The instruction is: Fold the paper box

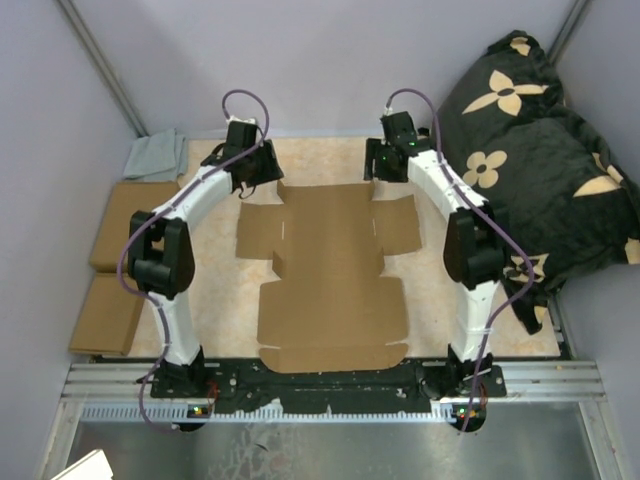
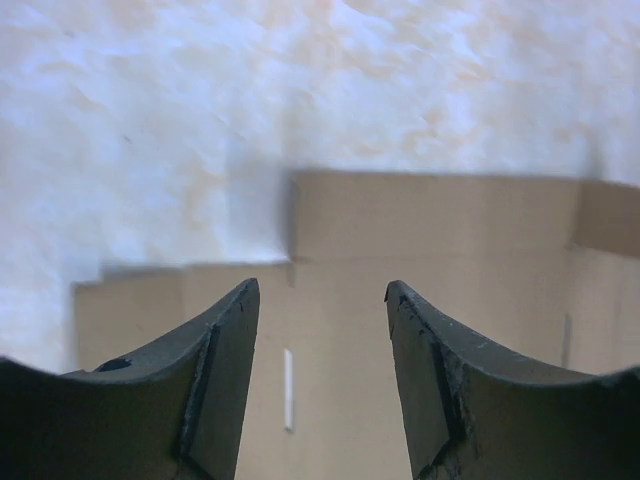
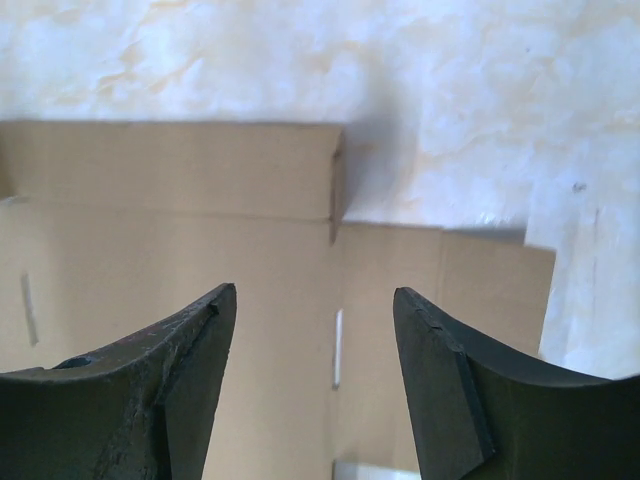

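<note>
The paper box is a flat brown cardboard blank with flaps and slits, spread out in the middle of the table. My left gripper hovers over its far left corner. In the left wrist view that gripper is open, with the box and a narrow slit showing below the gap. My right gripper hovers over the far right corner. Seen from the right wrist, it is open too, above the cardboard and another slit. Neither gripper holds anything.
Two ready-made brown boxes lie along the left edge, with a grey cloth behind them. A large black cushion with tan flowers fills the right side. A metal rail with the arm bases runs along the near edge.
</note>
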### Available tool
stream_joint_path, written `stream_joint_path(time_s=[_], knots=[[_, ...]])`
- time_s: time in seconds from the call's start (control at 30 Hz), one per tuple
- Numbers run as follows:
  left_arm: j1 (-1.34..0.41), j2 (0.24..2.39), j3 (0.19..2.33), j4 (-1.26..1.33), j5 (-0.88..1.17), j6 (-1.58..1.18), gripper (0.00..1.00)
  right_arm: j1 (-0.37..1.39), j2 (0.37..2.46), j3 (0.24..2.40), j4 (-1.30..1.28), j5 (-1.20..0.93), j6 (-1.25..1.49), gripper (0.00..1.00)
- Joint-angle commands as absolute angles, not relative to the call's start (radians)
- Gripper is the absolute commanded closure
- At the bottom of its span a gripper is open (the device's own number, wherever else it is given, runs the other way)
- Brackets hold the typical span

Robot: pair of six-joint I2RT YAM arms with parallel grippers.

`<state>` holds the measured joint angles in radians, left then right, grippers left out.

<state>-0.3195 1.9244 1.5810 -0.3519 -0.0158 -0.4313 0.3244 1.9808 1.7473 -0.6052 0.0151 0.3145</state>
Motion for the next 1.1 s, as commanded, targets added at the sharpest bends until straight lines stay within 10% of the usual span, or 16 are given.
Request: stream_joint_path(time_s=[0.0, 0.73, 0.97, 1.07], knots=[[-0.271, 2.050, 1.738, -0.440, -0.019, -0.367, 0.40, 0.305, 2.140, 1.941, -0.693, 0.026, 0.248, 0.35], [-0.264, 2.362, 2.039, -0.569, 0.103, -0.293, 0.51, 0.303, 2.406, 2.276, -0.832, -0.004, 0.206, 0.62], [-0.264, 2.365, 2.048, -0.560, 0.151, -0.289, 0.96, 0.304, 2.410, 2.283, -0.857, -0.021, 0.196, 0.91], [-0.264, 2.324, 2.019, -0.532, 0.173, -0.285, 1.00, 0.304, 2.380, 2.259, -0.840, -0.015, 0.197, 1.00]])
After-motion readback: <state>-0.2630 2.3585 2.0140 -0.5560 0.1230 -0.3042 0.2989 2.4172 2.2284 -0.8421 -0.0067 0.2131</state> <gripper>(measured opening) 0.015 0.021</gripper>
